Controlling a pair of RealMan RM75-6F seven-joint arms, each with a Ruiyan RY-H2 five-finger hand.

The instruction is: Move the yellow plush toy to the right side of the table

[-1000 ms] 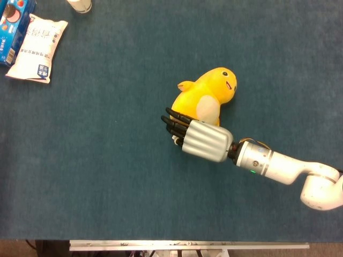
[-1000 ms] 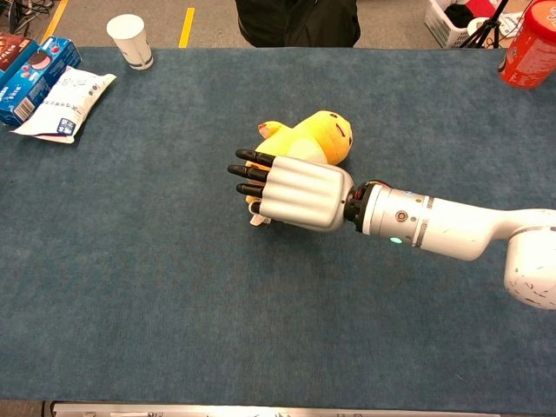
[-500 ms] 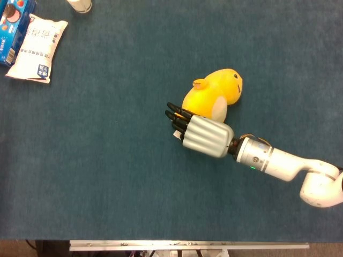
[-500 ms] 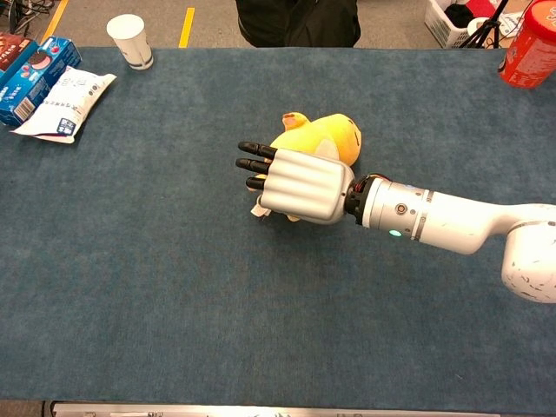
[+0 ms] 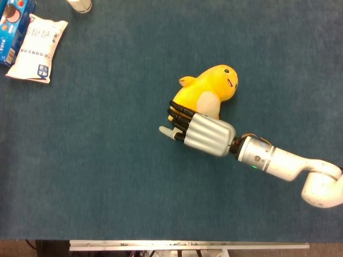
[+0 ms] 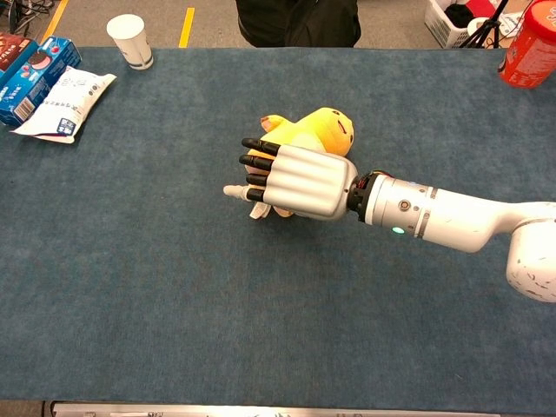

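The yellow plush toy [image 5: 210, 94] lies near the middle of the blue table [image 5: 107, 176], its head toward the far right, and the right hand [image 5: 199, 134] lies over its near end with dark fingers [image 6: 261, 162] opening over the body, apparently not grasping it, though the palm hides the contact. At the far left edge sit a white snack packet [image 5: 36, 48], a blue biscuit box [image 6: 35, 78] and a paper cup [image 6: 130, 39]; a red canister [image 6: 530, 45] stands at the far right.
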